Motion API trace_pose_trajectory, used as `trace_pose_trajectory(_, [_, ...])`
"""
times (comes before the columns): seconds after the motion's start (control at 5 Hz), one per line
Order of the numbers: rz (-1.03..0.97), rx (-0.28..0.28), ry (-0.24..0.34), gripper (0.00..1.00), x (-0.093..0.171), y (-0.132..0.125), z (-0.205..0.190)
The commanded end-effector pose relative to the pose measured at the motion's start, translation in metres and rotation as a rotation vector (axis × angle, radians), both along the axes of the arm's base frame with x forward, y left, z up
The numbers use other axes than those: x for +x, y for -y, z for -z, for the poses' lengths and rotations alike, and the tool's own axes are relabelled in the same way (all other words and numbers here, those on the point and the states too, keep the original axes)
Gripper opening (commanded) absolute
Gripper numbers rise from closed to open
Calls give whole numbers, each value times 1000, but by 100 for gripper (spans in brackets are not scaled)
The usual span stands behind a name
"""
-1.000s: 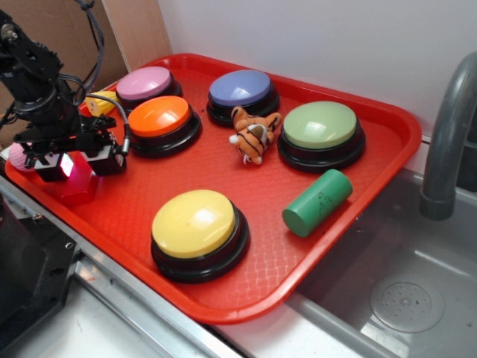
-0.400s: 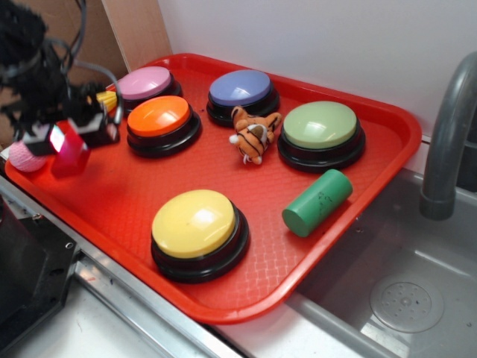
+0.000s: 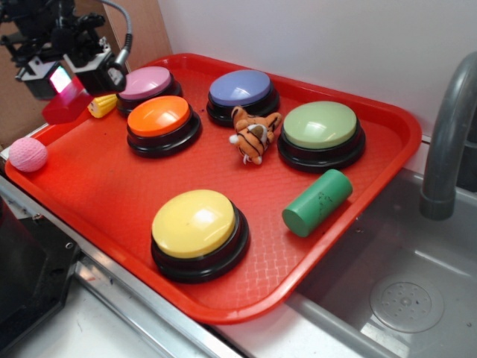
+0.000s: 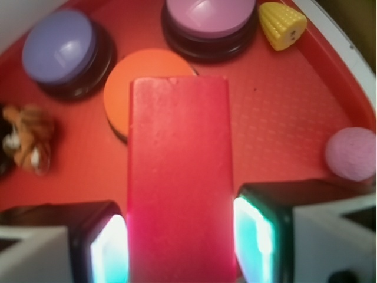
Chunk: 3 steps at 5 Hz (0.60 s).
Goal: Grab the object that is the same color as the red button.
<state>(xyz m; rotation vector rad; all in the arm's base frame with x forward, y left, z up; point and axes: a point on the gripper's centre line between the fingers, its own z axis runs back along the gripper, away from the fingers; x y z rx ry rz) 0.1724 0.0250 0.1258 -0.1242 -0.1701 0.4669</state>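
wrist view: red block (image 4: 178,177) pinched in the end effector (image 4: 179,244)

lit pads press both long sides, holding it clear above the red tray (image 3: 112,186), by the pink button (image 3: 144,82) and corn toy (image 3: 102,105); lifted high, likely so it clears the buttons.

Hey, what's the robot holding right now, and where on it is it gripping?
The end effector holds the red block, lifted clear of the tray. Its fingers clamp the block's two long sides near the end closest to the wrist camera.
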Motion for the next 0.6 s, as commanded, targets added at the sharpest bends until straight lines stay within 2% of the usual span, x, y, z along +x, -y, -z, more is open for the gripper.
trace_pose_trajectory(0.0, [389, -69, -14, 0, -7, 40, -31])
trace_pose_trajectory(0.2, [301, -21, -16, 0, -12, 39, -29])
trace_pose_trajectory(0.4, [266, -17, -40, 1, -9, 30, -30])
